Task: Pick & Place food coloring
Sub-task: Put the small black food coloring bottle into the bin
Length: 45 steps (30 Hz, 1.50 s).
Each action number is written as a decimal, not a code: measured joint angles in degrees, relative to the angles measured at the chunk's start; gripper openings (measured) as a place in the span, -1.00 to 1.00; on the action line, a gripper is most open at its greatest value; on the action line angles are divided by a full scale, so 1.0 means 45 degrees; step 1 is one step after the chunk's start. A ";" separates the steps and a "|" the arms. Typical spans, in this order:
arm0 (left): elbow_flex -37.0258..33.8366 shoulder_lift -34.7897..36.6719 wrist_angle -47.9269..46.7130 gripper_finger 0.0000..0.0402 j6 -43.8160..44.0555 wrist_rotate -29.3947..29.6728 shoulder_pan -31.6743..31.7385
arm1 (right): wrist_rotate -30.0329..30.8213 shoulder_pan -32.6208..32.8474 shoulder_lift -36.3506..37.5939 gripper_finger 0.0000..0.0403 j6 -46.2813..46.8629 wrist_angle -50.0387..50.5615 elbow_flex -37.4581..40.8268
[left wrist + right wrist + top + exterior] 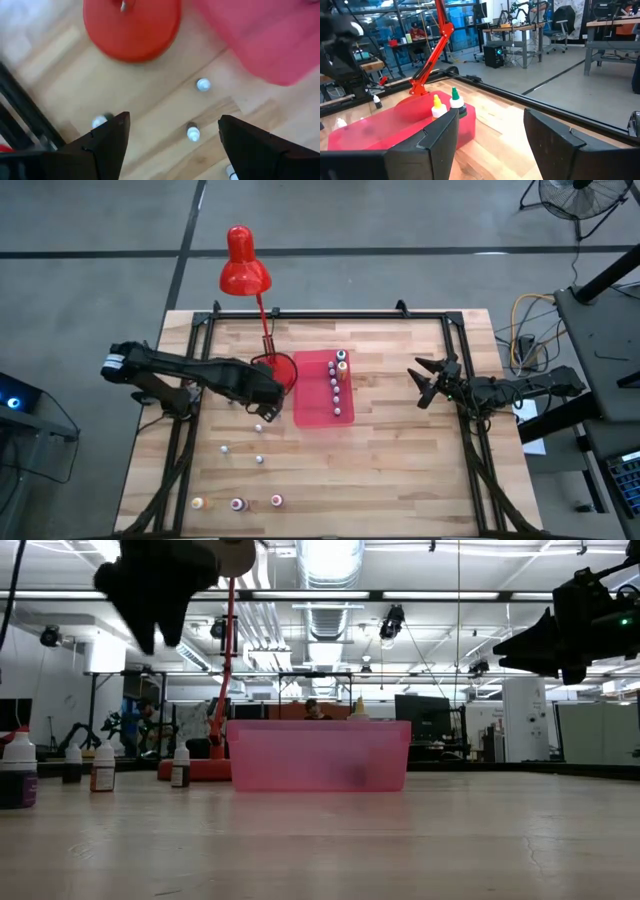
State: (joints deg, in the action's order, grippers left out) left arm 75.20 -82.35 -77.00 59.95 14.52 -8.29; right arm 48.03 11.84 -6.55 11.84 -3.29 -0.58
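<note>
No text, brand, number or sign is legible in any view. The labels on the food coloring bottles (102, 768) standing on the table (420, 840) appear only as dark and brown bands, too small to read. Equipment in the room behind shows no readable lettering.

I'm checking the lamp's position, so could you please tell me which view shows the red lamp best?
The high view: the whole red lamp shows, shade to base. The left wrist view catches only its round base, the right wrist view its slanted arm, and the low view its stem.
</note>
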 joint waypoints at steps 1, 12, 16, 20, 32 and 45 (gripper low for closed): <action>-0.0317 -0.0018 0.0223 0.37 0.0432 -0.0146 0.0000 | 0.0000 0.0000 0.0000 0.07 0.0000 0.0000 0.0000; -0.2887 -0.0991 0.4822 0.37 0.2258 -0.1505 -0.0102 | 0.0000 0.0000 0.0005 0.07 0.0011 0.0004 0.0000; -0.3032 -0.1524 0.5261 0.37 0.2265 -0.1297 -0.0102 | 0.0000 0.0000 0.0004 0.07 0.0019 0.0000 0.0000; -0.3032 -0.1898 0.5312 0.37 0.2268 -0.0670 -0.0092 | 0.0001 0.0000 0.0000 0.07 0.0015 0.0003 0.0000; -0.3032 -0.2816 0.6028 0.37 0.2015 -0.0309 0.0082 | 0.0000 0.0000 0.0005 0.07 0.0000 0.0003 0.0000; -0.3585 -0.2913 0.6983 0.37 0.2088 -0.0641 0.0107 | 0.0000 0.0000 0.0005 0.07 0.0000 0.0002 0.0000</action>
State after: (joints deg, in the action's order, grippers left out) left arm 59.07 -95.46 -45.58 69.34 11.64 -7.81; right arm 48.03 11.84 -6.52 11.84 -3.28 -0.58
